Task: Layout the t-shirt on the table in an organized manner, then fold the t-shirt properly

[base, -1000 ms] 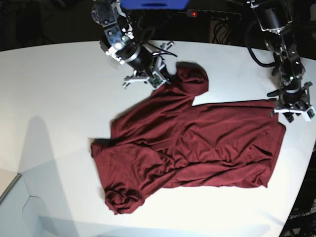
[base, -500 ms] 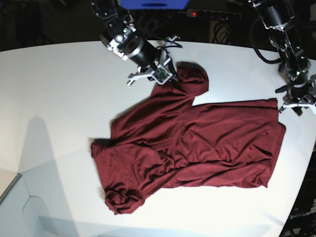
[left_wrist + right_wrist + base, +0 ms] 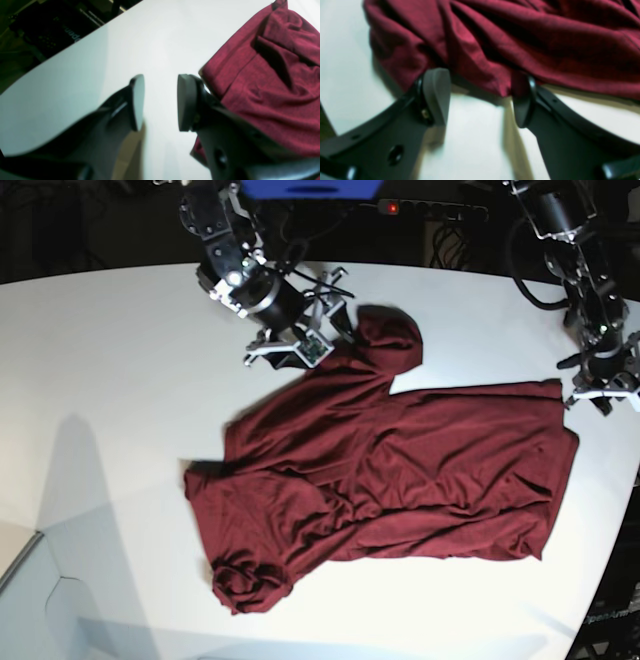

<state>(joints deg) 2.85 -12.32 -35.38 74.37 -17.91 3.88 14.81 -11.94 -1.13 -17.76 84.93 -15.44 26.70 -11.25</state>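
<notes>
A big white table [image 3: 120, 350] with a curved far edge fills the view. Spread across its right half lies a dark red t-shirt [image 3: 400, 470], rumpled, one sleeve bunched near the front edge, the other folded up toward the back.

White lettering, upside down, on the black box beyond the table edge
</notes>
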